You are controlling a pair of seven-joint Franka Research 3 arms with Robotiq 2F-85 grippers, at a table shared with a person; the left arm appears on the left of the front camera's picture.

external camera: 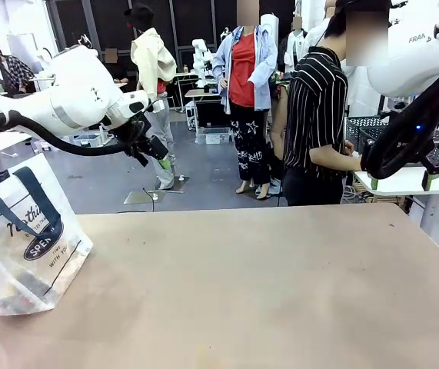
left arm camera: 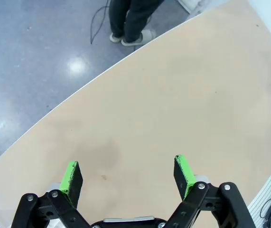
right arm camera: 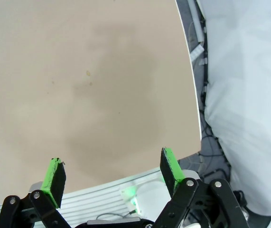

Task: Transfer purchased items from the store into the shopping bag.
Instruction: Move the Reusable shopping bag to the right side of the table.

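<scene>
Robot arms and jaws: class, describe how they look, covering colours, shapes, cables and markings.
Both arms are white with rounded shells; dark lettering marks the right arm. A black cable loops along the left arm. The left gripper and right gripper are black linkages with bright green pads.

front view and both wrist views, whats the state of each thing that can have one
shopping bag: upright at the table's left edge, leaning a little, something dark low inside
left hand: open, empty, above bare table
right hand: open, empty, above the table's edge
person: standing at the far side, turned away
</scene>
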